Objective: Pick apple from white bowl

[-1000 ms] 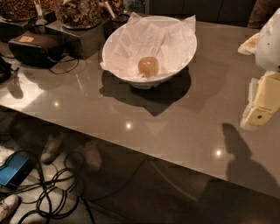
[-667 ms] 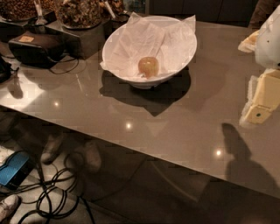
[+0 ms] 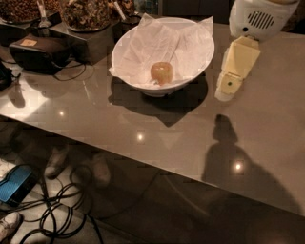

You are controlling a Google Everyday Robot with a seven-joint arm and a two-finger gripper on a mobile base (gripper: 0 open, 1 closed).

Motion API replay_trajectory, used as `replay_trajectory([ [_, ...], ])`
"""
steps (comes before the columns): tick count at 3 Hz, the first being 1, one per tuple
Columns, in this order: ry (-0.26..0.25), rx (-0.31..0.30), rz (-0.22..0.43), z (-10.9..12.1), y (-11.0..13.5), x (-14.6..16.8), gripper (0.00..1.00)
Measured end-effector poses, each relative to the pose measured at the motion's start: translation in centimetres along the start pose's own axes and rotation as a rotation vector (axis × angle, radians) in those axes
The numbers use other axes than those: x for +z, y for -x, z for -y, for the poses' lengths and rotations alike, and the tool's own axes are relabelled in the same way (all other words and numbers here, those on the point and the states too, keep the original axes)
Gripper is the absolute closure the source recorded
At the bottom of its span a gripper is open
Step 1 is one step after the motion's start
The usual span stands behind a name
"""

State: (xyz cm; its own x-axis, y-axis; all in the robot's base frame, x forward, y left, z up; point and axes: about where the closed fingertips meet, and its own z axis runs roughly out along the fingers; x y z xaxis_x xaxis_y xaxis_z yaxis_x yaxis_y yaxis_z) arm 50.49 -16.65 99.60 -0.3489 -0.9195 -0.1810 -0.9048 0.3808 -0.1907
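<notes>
The apple (image 3: 161, 72), small, yellowish with a reddish blush, lies in the middle of the white bowl (image 3: 127, 40), which is lined with crumpled white paper and stands on the grey table (image 3: 157, 133). My gripper (image 3: 228, 85), cream-coloured, hangs from the white arm (image 3: 257, 16) just right of the bowl, above the table, about level with the bowl's rim. It holds nothing that I can see.
Dark dishes of nuts (image 3: 86, 12) stand at the back left on black boxes. A black device (image 3: 38, 52) with cables sits left of the bowl. Below the table's front edge lie cables (image 3: 62, 209) and a blue object (image 3: 16, 183) on the floor.
The gripper and arm have moved left, from the table's right edge to just beside the bowl. The bowl and apple have not shifted on the table.
</notes>
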Motion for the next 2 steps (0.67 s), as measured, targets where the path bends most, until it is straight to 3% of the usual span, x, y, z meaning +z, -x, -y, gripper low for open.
replay_trajectory([
  [1, -0.024, -0.003, 0.023, 0.5, 0.6, -0.1, 0.0],
  [2, 0.018, 0.034, 0.072, 1.2, 2.6, 0.6, 0.0],
])
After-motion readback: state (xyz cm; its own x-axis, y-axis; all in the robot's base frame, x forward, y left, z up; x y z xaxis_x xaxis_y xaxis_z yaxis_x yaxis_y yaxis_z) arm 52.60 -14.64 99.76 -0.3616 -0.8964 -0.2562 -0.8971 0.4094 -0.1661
